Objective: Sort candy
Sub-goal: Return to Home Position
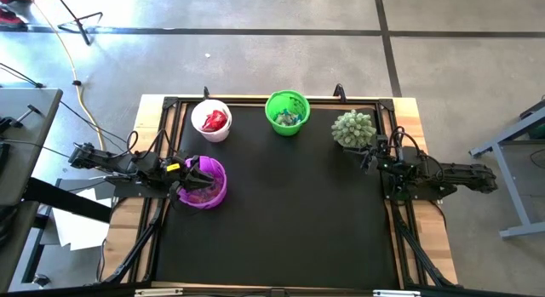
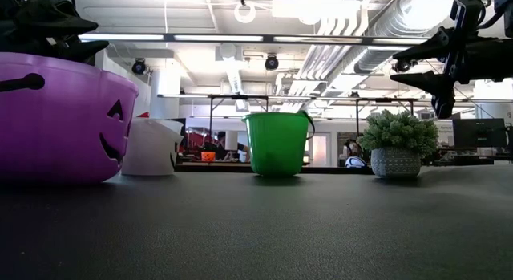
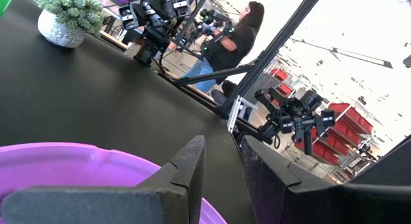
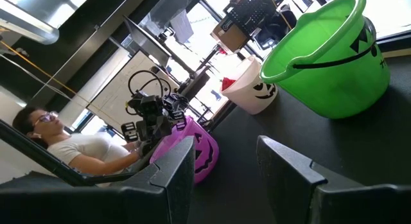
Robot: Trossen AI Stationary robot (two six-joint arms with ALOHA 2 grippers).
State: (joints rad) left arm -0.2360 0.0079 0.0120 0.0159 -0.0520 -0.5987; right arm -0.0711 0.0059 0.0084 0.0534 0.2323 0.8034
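Note:
Three small buckets stand on the black table top. The white one point(image 1: 210, 121) at the far left holds red candy point(image 1: 215, 120). The green one point(image 1: 287, 112) at the far middle holds silvery-blue candy point(image 1: 289, 118). The purple one point(image 1: 205, 183) at the left holds dark candy point(image 1: 199, 190). My left gripper point(image 1: 192, 171) point(image 3: 223, 144) hovers level over the purple bucket's rim point(image 3: 77, 153), open, with nothing between its fingers. My right gripper point(image 1: 368, 154) point(image 4: 225, 144) hangs level above the table's right side, open and empty.
A spiky pale-green ball in a grey pot point(image 1: 353, 128) stands at the far right, close to my right gripper. The black mat point(image 1: 289, 220) is bare across the middle and near side. A person point(image 3: 234, 41) sits beyond the table.

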